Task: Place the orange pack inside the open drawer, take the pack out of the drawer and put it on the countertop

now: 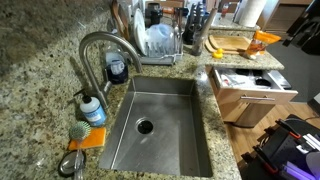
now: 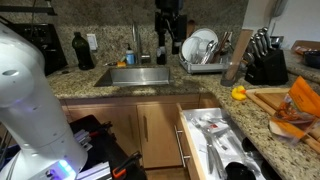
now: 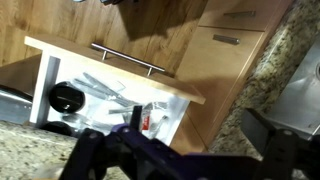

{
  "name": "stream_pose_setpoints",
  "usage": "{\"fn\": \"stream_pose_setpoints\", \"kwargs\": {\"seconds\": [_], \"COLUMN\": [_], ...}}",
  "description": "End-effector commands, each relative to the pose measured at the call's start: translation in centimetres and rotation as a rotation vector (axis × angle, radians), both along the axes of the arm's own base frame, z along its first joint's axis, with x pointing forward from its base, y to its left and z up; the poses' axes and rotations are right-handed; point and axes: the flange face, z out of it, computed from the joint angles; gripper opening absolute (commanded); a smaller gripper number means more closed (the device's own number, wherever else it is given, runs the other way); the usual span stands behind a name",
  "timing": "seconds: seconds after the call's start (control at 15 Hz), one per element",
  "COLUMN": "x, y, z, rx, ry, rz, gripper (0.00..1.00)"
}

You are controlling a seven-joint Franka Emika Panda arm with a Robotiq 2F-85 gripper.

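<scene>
The orange pack lies on a wooden cutting board on the granite countertop behind the open drawer. It also shows at the right edge of an exterior view. The drawer is pulled out and holds utensils and papers. In the wrist view my gripper is open and empty, its dark fingers spread wide. It is high above the drawer. The pack is out of the wrist view. I can make out the gripper clearly in only one exterior view.
A steel sink with a faucet lies beside the drawer. A dish rack stands behind it and a knife block at the back. A small yellow object lies by the cutting board. My white arm fills the near side.
</scene>
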Motion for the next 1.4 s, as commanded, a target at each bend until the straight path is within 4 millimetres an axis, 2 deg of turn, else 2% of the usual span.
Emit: {"fn": "stream_pose_setpoints", "kwargs": {"seconds": [0.0, 0.07, 0.13, 0.27, 0.33, 0.4, 0.53, 0.67, 0.8, 0.93, 1.0, 1.07, 1.13, 1.27, 1.33], "x": [-3.2, -3.6, -3.3, -4.0, -3.3, -3.1, -3.4, -4.0, -4.3, -3.3, -2.5, -4.6, -3.9, -2.8, -2.8], "y": [-7.8, -7.8, -6.8, -8.0, -8.0, -8.9, -12.0, -16.0, -20.7, -24.2, -25.0, -22.6, -23.7, -24.6, -23.9], "z": [-0.2, 0.0, 0.1, 0.0, -0.5, -0.8, -1.1, -0.9, -0.5, -0.3, -0.5, 0.2, 0.1, -0.5, -0.5], "rx": [0.055, 0.116, 0.068, 0.111, 0.021, -0.021, -0.083, -0.152, -0.208, -0.216, -0.215, -0.203, -0.210, -0.217, -0.234], "ry": [-0.039, -0.071, -0.037, -0.055, -0.034, 0.004, 0.071, 0.098, 0.090, 0.047, 0.030, 0.032, 0.028, 0.039, 0.015], "rz": [-0.202, -0.239, -0.181, -0.226, -0.267, -0.265, -0.200, -0.234, -0.395, -0.518, -0.577, -0.491, -0.529, -0.555, -0.414], "gripper": [1.00, 1.00, 1.00, 1.00, 1.00, 1.00, 1.00, 1.00, 1.00, 1.00, 1.00, 1.00, 1.00, 1.00, 1.00]}}
